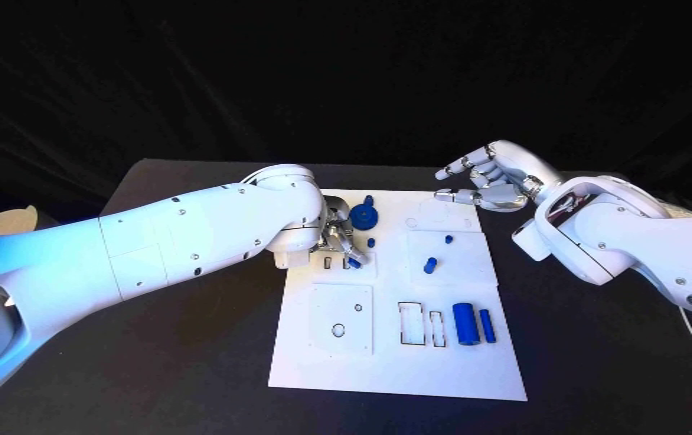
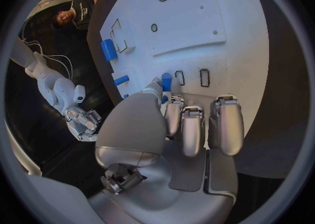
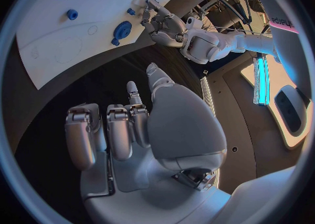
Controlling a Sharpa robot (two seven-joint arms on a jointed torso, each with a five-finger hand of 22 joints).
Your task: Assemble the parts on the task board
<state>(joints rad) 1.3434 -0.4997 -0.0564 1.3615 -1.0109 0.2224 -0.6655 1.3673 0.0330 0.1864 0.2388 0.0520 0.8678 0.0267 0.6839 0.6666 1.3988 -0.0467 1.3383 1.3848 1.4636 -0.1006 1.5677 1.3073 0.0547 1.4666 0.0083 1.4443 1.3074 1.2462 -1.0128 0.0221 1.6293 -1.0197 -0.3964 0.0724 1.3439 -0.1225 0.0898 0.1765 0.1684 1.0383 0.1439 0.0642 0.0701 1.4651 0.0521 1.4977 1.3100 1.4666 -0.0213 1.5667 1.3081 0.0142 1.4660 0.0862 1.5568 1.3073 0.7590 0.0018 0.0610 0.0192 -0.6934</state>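
Starting at the near edge of the white task board (image 1: 397,370), the near-right part carries a thick blue cylinder (image 1: 464,323) lying flat, with a thinner blue bar (image 1: 488,326) just beside it toward the board's right edge, and two narrow outlined slots (image 1: 411,323) on its other side. Both pieces look like small rigid plastic: light, stiff, smooth and round enough to roll or slip, so I would take the cylinder across its middle, fingertips on opposite sides, rather than at its ends.

Farther in, near the middle of the board, a short blue peg (image 1: 430,265) sits tilted, and a smaller blue pin (image 1: 447,239) lies beyond it.

By the board's left edge, the left hand (image 1: 336,237) is held low over the board, its fingers curled in. In the left wrist view its thumb and a fingertip close on a small blue part (image 2: 166,82), so it appears to be pinching that piece next to two little slot outlines. Such a small part would twist easily in the pinch, so a firm hold low on its body seems wise.

Just beyond the left hand stands a blue round knob (image 1: 365,217).

At the board's far-right corner, the right hand (image 1: 490,180) hovers with fingers loosely spread, holding nothing, over the dark worktop (image 1: 188,355).
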